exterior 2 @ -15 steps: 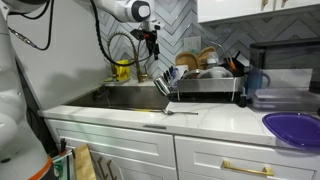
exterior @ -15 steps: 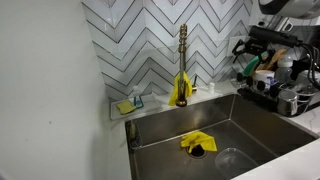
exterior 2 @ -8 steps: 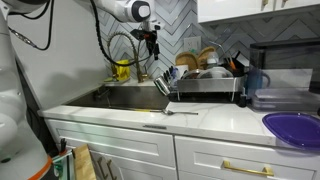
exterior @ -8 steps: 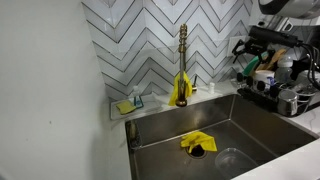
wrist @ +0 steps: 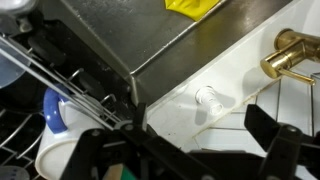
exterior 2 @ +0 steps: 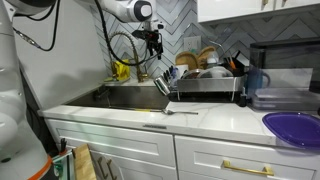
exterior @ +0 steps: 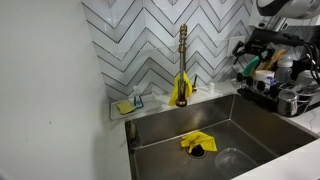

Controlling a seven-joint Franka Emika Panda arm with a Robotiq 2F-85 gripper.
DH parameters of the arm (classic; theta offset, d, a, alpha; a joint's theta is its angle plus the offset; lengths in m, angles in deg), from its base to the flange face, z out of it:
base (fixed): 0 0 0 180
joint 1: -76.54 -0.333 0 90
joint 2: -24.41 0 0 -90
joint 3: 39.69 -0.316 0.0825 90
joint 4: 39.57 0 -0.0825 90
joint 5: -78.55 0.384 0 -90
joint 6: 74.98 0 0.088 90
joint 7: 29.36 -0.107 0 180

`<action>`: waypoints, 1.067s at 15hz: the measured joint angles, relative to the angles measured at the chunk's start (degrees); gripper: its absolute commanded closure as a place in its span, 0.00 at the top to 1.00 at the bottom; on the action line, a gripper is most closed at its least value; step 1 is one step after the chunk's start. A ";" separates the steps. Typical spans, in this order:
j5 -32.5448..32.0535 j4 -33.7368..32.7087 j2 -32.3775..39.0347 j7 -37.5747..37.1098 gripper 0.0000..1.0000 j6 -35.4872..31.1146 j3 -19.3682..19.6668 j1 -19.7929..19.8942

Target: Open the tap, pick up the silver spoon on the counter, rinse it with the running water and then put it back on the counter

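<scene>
The pincer (exterior 2: 152,48) is held wide open and empty, high beside the dish rack (exterior 2: 205,88) and apart from the tap (exterior: 182,66). The silver spoon (exterior 2: 170,113) is seen lying on the white table (exterior 2: 215,122), in front of the rack. A yellow cloth (exterior: 196,142) is seen in the sink (exterior: 160,128).
</scene>
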State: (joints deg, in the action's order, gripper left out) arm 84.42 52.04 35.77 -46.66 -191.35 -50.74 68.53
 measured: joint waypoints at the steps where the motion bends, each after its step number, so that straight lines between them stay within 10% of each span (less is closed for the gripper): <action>1: -1.25 -1.48 1.04 2.42 1.00 0.76 0.05 -0.13; 16: -6.38 -10.51 7.28 16.00 1.00 -1.04 0.14 -2.10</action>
State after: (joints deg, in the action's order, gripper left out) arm 78.04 41.53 43.05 -30.66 -192.39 -50.60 66.43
